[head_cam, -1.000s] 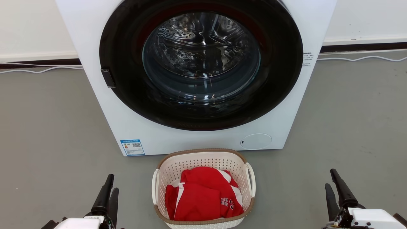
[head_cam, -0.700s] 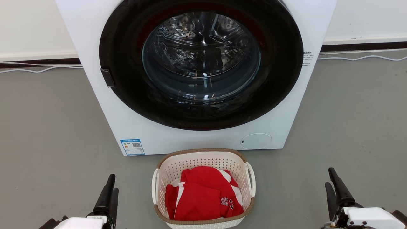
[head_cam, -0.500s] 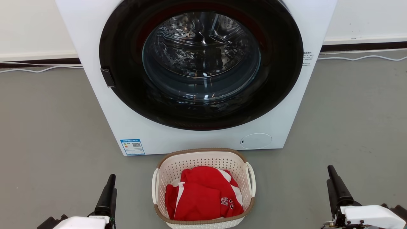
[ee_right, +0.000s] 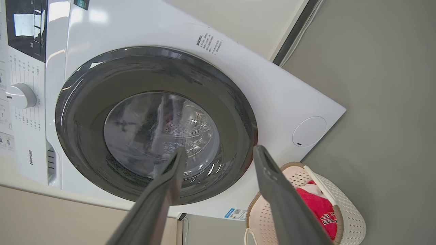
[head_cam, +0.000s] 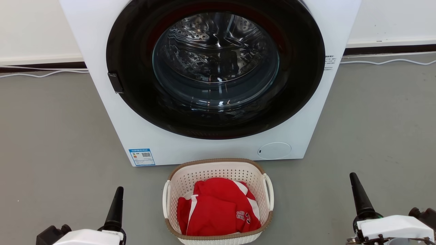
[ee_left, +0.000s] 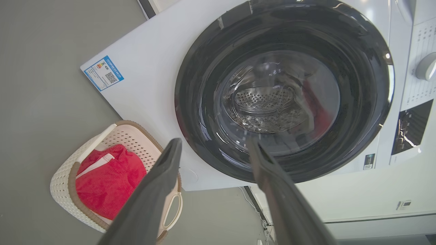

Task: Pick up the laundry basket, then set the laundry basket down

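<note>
Laundry corner: front-loading washing machine (head_cam: 211,78) on grey floor (head_cam: 51,136).

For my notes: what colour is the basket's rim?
Brown; the basket rim shows best in the head view.

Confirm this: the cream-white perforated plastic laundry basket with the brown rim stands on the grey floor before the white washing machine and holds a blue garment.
Wrong colour: the garment in the cream-white perforated plastic laundry basket is red with white trim, not blue, as the head view shows. The basket does stand on the grey floor before the white washing machine.
</note>
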You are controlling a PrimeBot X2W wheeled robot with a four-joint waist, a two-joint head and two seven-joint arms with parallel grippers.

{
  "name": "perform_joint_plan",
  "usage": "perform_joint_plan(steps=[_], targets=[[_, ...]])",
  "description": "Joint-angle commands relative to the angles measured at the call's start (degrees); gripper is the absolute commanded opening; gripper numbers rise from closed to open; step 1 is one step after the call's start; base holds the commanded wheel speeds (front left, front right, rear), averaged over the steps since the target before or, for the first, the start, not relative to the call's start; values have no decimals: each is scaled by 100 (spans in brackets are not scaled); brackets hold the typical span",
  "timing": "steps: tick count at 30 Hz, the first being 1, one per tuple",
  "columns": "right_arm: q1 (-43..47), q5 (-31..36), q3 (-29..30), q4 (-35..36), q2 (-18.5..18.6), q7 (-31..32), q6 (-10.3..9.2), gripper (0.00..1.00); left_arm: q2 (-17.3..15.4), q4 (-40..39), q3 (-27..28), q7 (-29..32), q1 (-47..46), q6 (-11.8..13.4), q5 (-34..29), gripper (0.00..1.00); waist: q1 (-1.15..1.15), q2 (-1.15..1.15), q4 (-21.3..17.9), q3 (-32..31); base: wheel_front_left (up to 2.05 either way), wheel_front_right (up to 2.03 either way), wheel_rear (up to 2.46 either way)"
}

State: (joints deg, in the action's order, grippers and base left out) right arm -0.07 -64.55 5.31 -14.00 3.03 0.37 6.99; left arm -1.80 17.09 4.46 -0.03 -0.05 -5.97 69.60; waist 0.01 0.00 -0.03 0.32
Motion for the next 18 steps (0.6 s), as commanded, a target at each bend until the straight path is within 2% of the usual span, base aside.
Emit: perform_joint_plan(steps=[1, 9, 18], targets=[[-77, 192, -56, 184, 80, -88, 18, 100, -39, -177, 50, -45, -77, 31, -175, 100, -1, 0, 0, 0, 0, 0, 0], [-56, 910, -100, 211, 93, -223, 21, 100, -46, -275, -13, -180, -19, 218, -1016, 100, -1, 0, -11, 7, 0, 0, 0], [-42, 1687, -86, 247, 87, -373, 25, 100, -53, -334, -44, -331, 32, 301, -1679, 100, -1, 0, -15, 8, 0, 0, 0]])
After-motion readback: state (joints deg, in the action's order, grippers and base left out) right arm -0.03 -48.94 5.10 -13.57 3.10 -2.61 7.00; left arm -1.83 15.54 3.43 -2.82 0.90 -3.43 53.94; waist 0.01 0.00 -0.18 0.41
